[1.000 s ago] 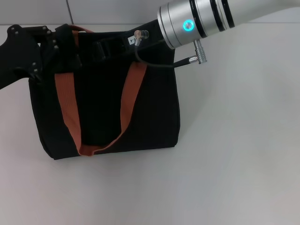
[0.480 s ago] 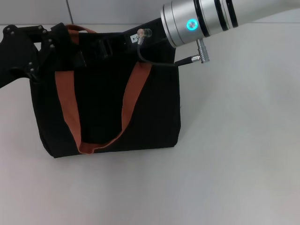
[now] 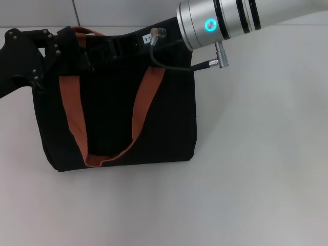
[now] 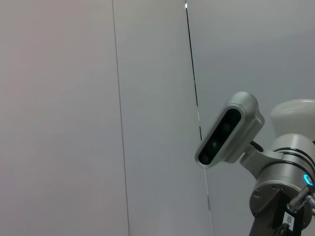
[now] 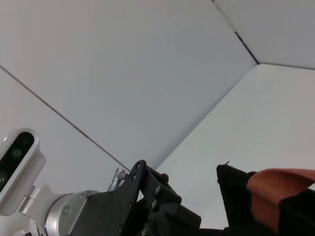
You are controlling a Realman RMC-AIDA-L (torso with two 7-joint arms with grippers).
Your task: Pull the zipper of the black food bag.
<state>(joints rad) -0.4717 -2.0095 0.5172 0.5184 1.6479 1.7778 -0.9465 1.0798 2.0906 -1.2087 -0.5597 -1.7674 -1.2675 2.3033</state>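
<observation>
The black food bag [image 3: 169,123] stands on the white table, seen from above, with a rust-orange strap [image 3: 72,118] looping down its near side. My left gripper [image 3: 61,48] is at the bag's top left corner, against the strap. It also shows in the right wrist view [image 5: 152,196], beside the bag's corner [image 5: 231,182]. My right gripper [image 3: 110,48] reaches in from the upper right and lies along the bag's top edge, black against the black fabric. Its silver wrist [image 3: 215,23] is above the bag's top right corner. The zipper is hidden.
The white table [image 3: 256,179] spreads in front of and to the right of the bag. A pale wall [image 3: 113,10] runs close behind the bag. A black cable [image 3: 174,67] hangs from the right wrist over the bag's top. The left wrist view shows the right arm's camera housing [image 4: 226,130].
My right arm has risen slightly at the bag's top, and the right part of the strap has moved with it. The left gripper has hardly moved.
</observation>
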